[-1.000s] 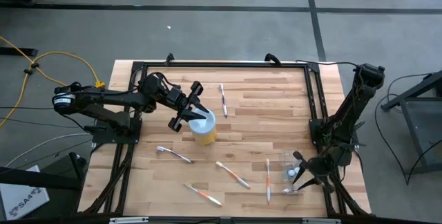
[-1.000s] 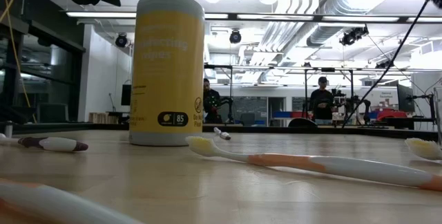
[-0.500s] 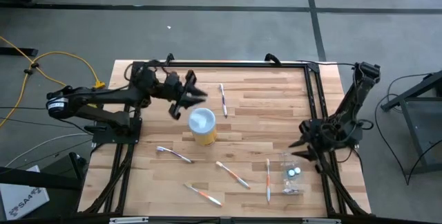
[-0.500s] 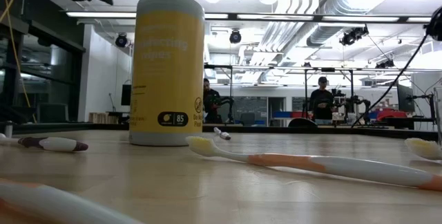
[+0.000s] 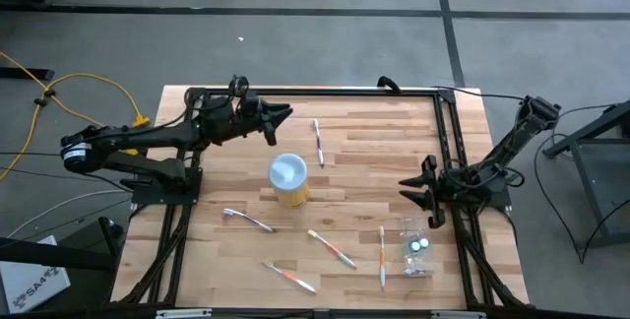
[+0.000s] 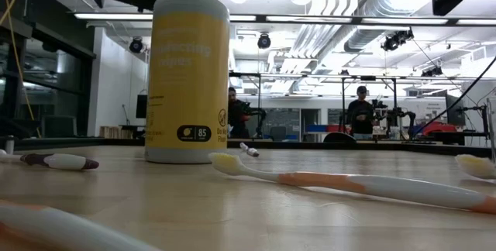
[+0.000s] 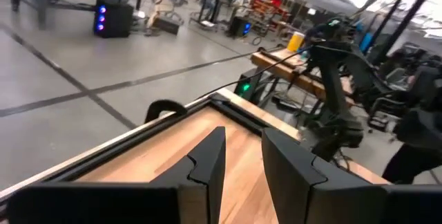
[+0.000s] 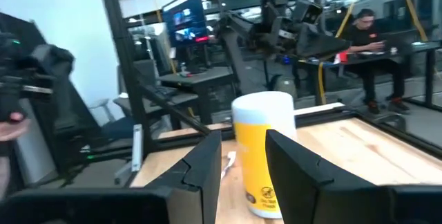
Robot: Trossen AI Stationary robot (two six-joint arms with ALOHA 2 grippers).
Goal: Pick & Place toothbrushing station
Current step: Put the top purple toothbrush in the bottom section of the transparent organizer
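A clear holder cup (image 5: 416, 252) with two teal-capped bottles (image 5: 420, 245) in it stands near the table's right front. Several toothbrushes lie flat on the wood: a white one (image 5: 317, 142) at the far middle, one (image 5: 248, 220) at the left, and orange-handled ones (image 5: 332, 248) (image 5: 382, 257) (image 5: 289, 277) toward the front. My left gripper (image 5: 283, 125) (image 7: 242, 137) hovers open at the far left, pointing level toward the table's right. My right gripper (image 5: 411, 196) (image 8: 243, 141) hovers open just beyond the cup, pointing toward the table's left. Neither has anything between its fingers.
A yellow wipes canister (image 5: 288, 179) (image 6: 190, 77) with a white lid stands upright mid-table, between the two grippers. A black frame (image 5: 315, 91) runs along the table's edges. In the low view an orange-handled brush (image 6: 356, 183) lies in front of the canister.
My left gripper has drawn back from above the canister toward the table's far left and tipped from slanting down to level. My right gripper has risen from beside the cup, gone toward the far edge and swung to point at the table's left. The cup and brushes have stayed put.
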